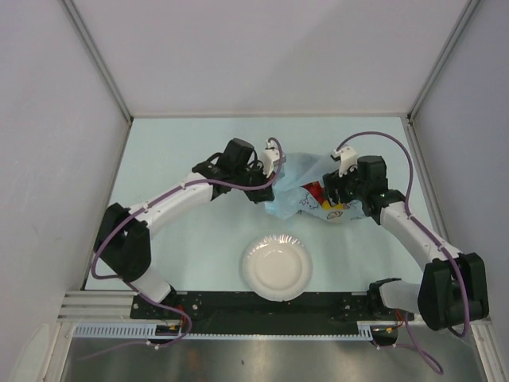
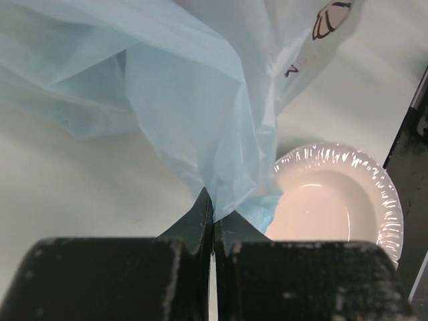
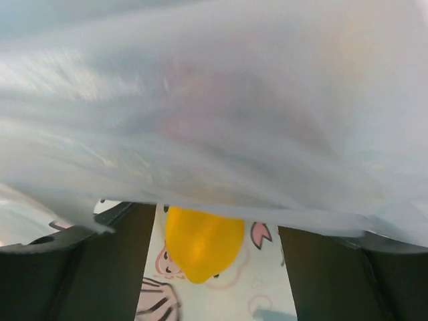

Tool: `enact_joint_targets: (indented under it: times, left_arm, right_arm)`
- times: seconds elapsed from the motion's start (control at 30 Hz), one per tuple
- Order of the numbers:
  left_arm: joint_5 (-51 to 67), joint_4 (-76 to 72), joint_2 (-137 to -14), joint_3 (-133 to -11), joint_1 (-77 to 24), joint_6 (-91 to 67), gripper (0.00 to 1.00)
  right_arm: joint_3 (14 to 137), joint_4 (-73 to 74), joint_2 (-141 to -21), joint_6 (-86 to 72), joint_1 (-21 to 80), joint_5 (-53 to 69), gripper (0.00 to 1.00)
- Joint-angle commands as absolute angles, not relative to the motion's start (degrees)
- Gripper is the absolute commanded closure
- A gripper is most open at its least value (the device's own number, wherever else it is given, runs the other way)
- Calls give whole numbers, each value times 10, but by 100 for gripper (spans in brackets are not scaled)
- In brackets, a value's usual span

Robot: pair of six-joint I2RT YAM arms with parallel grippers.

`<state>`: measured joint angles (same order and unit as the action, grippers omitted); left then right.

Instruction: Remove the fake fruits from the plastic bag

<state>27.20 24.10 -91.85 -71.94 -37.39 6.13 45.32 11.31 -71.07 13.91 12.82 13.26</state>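
Yellow lemon (image 3: 204, 244) within right end effector (image 3: 217, 231)

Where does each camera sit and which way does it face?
Top: above and behind the arms, facing down at the table; both arms show.
Left wrist: on the left arm, facing along the left tool, shut on the bag; bowl beyond.
Right wrist: on the right arm, facing past the open right tool at a lemon under bag film.
Shared: bag in all; bowl in top and left wrist.

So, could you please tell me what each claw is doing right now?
Left claw: closed, pinching the thin light-blue plastic bag.
Right claw: open around a yellow plastic lemon, not gripping it.
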Motion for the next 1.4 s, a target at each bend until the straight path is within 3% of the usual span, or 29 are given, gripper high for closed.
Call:
enact_joint_targets:
  times: [0.0,0.07,0.27,0.3,0.4,0.53,0.67,1.0,1.1,1.23,1.37]
  left_arm:
    - [248,256,-873,-689,-374,74,100]
    - [248,260,-847,-669,-374,75,100]
    - [273,268,-836,-631,-375,70,100]
    - [272,266,-838,-632,-376,66,100]
    - [272,257,-849,-634,-376,55,100]
    - [276,250,-855,-641,-376,48,100]
    - [276,249,-857,-644,-376,47,100]
    - [276,246,-872,-663,-376,40,100]
    - [273,247,-880,-669,-376,40,100]
    - [271,245,-891,-683,-376,40,100]
    - [268,244,-901,-692,-376,40,100]
  right_arm:
    - [465,128,-650,127,127,122,23]
    - [465,169,-624,133,140,113,23]
    - [431,195,-619,189,161,110,45]
    - [429,191,-625,200,164,115,53]
    - [423,172,-655,213,191,112,60]
    - [420,156,-692,232,220,78,55]
    - [421,125,-728,236,232,19,28]
    - [422,101,-812,286,218,-26,28]
    - [429,104,-830,295,209,-31,33]
    - [459,144,-821,299,195,-15,62]
    - [511,228,-763,280,188,54,66]
